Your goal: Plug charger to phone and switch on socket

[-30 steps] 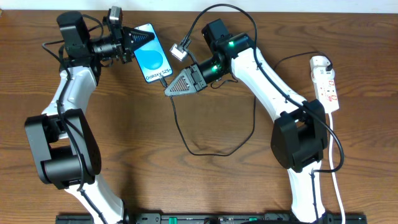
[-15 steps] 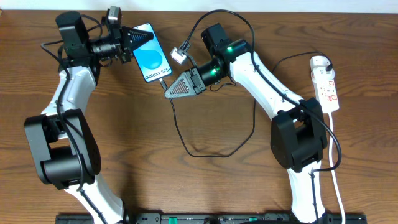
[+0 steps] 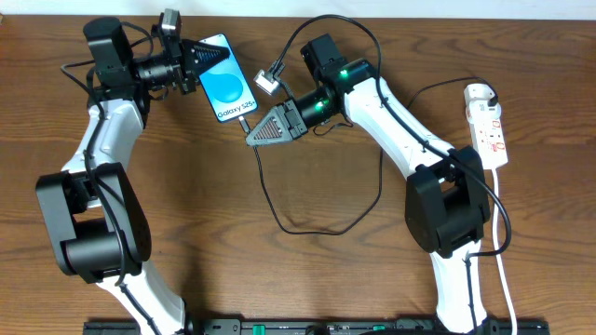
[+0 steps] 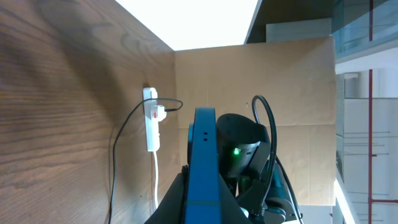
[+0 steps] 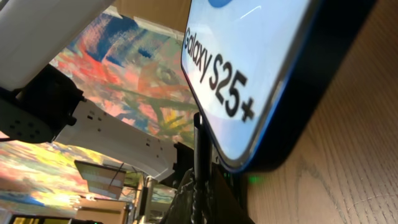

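Observation:
The phone [image 3: 226, 77], with a bright blue screen and "Galaxy S25" text, is held up above the table. My left gripper [image 3: 207, 56] is shut on its top end; the phone's blue edge [image 4: 203, 168] runs between the fingers in the left wrist view. My right gripper [image 3: 255, 136] is shut on the black charger cable [image 3: 267, 191] just below the phone's bottom edge, and the plug [image 5: 199, 134] meets the phone's lower end [image 5: 249, 74]. The white socket strip [image 3: 488, 124] lies at the far right, also seen in the left wrist view [image 4: 151, 119].
The charger cable loops across the middle of the table [image 3: 326, 226] and passes under the right arm. My right wrist camera [image 3: 270, 76] sits right of the phone. The strip's white cord [image 3: 503, 270] runs down the right edge.
The right gripper has shifted very slightly, holding the cable at the phone's bottom edge. The left arm and phone have not visibly moved.

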You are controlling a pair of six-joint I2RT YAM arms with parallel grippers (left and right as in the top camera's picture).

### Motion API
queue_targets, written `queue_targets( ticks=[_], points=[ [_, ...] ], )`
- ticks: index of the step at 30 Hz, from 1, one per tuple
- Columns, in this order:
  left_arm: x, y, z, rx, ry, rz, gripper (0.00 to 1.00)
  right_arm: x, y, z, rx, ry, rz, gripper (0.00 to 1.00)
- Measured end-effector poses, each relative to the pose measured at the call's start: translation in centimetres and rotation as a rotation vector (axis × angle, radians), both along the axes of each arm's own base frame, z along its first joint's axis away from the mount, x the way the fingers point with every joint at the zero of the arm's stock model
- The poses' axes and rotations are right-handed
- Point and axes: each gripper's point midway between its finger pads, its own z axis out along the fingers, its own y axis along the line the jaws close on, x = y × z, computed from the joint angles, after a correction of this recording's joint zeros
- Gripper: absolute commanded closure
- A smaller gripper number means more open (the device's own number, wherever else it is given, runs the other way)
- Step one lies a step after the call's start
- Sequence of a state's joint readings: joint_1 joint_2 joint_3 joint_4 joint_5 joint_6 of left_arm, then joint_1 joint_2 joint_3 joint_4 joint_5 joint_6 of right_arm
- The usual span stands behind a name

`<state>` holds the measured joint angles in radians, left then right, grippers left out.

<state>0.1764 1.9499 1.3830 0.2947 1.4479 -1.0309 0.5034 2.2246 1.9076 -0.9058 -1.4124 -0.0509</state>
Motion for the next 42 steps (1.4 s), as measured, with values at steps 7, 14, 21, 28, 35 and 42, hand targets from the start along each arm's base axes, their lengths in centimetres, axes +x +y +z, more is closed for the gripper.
queue_targets(
  ticks=[7, 14, 21, 28, 35, 42],
  points=[
    [0.22, 0.15, -0.07, 0.005, 0.000, 0.014, 0.93, 0.26, 0.15, -0.03, -0.003, 0.003, -0.006, 0.99],
    [0.23, 0.23, -0.08, 0.005, 0.000, 0.016, 0.93, 0.13, 0.28, -0.05, -0.008, 0.013, -0.004, 0.99],
    [0.06, 0.16, -0.01, 0.001, -0.001, 0.005, 0.93, -0.16, 0.55, -0.09, -0.012, 0.015, 0.002, 0.99],
    [-0.04, 0.12, 0.05, -0.001, -0.003, -0.002, 0.93, -0.17, 0.54, -0.09, -0.014, 0.020, 0.002, 0.99],
    [-0.19, 0.03, 0.64, 0.003, -0.059, -0.021, 0.93, -0.18, 0.54, -0.10, -0.019, 0.031, 0.000, 0.99],
    [-0.28, 0.00, 0.71, 0.002, -0.063, -0.028, 0.93, -0.16, 0.55, -0.10, -0.019, 0.031, 0.000, 0.99]
  ],
)
